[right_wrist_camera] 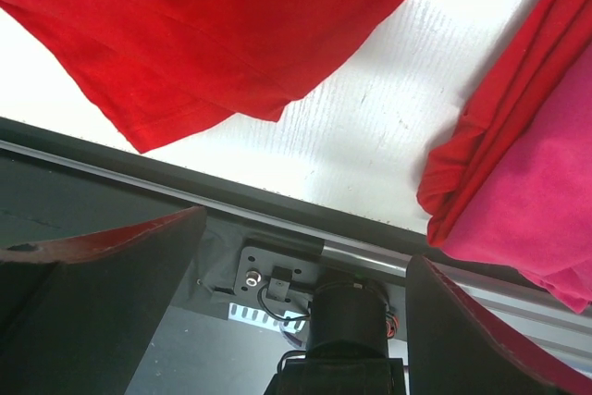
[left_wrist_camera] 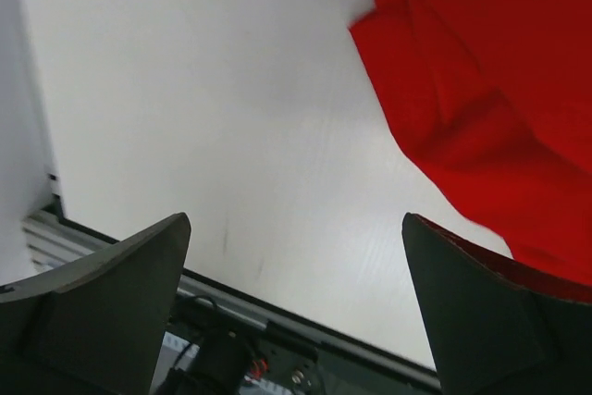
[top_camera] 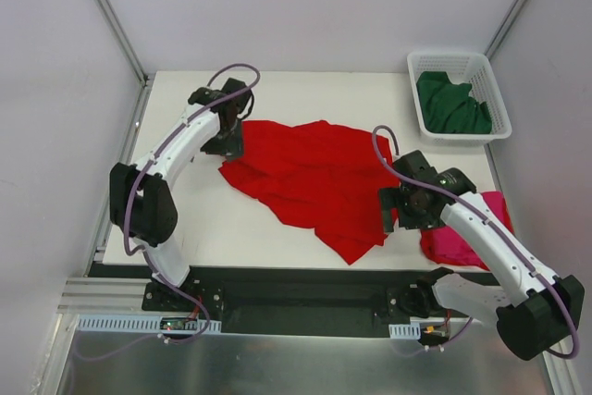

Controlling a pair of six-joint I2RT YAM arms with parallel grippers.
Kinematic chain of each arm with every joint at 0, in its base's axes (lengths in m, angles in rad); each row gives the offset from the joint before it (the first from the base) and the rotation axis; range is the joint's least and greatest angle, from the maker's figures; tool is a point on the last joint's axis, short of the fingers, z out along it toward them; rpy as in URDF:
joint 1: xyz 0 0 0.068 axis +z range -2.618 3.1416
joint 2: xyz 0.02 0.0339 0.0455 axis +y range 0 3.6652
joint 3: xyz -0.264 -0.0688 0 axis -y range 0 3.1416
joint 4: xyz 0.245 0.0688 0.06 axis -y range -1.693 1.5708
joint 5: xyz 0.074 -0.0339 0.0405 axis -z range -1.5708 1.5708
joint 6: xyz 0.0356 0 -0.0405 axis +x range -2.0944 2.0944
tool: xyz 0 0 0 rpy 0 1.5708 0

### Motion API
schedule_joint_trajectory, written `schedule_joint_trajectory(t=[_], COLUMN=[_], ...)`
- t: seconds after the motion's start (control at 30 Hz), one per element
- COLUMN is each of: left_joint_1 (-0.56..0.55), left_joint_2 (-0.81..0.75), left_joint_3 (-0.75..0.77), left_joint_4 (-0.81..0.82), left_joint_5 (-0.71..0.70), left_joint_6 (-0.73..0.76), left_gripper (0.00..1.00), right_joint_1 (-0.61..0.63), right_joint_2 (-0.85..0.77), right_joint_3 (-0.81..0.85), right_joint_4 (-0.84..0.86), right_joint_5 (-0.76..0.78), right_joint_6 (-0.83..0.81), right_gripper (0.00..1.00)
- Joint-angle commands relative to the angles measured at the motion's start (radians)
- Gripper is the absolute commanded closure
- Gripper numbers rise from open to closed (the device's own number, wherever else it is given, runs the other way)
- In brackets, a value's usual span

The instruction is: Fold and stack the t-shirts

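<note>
- red t-shirt (top_camera: 314,178) lies open and rumpled across the middle of the white table (top_camera: 231,228), with folds running through it and a corner pointing at the near edge
- magenta-pink t-shirt (top_camera: 494,208) is a bundle at the near right of the table, just right of the red one and partly under the right arm; in the right wrist view its left side looks redder and shows layered folded edges
- dark green t-shirt (top_camera: 451,104) is bunched inside the white lattice basket (top_camera: 490,76) at the far right corner, well apart from the other two
- left gripper (left_wrist_camera: 294,228) is at the far left corner of the red t-shirt, jaws spread wide with only bare table between the fingers (left_wrist_camera: 111,302); the red cloth is off to one side, not gripped
- right gripper (right_wrist_camera: 307,236) is at the right edge of the red t-shirt, between it and the pink bundle, jaws wide and holding nothing; the red hem and the table's near edge show past the fingertips
</note>
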Motion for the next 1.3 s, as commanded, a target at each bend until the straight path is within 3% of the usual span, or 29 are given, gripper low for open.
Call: schedule_joint_trajectory(t=[0.0,0.23,0.43,0.7,0.87,0.93,1.1,1.27], left_joint_1=[-0.009,-0.012,0.017,0.037,0.037,0.037,0.037,0.035], left_joint_2=[-0.081,-0.011,0.135,0.214,0.16,0.119,-0.013,-0.2], left_joint_3=[-0.139,-0.292,-0.216,-0.157,-0.255,-0.312,-0.41,-0.444], left_joint_4=[0.13,0.276,0.344,0.342,0.341,0.341,0.331,0.183], left_joint_5=[0.239,0.334,0.484,0.5,0.494,0.492,0.472,0.437], left_joint_6=[-0.045,-0.008,-0.01,-0.005,-0.011,-0.019,-0.04,-0.093], left_gripper=[0.01,0.01,0.01,0.01,0.43,0.53,0.57,0.57], right_joint_1=[-0.005,-0.004,-0.005,-0.005,-0.005,-0.005,-0.004,-0.005], right_joint_2=[0.024,0.029,0.01,-0.026,-0.026,-0.016,0.013,0.056], right_joint_3=[0.039,0.045,0.03,0.004,0.001,0.005,0.007,0.027], right_joint_4=[-0.004,-0.002,-0.011,-0.025,-0.021,-0.016,0.004,0.022], right_joint_5=[-0.05,-0.055,-0.044,-0.027,-0.024,-0.027,-0.04,-0.053], right_joint_6=[-0.022,-0.036,-0.038,-0.027,-0.024,-0.027,-0.029,-0.038], right_gripper=[0.04,0.04,0.04,0.04,0.04,0.04,0.04,0.04])
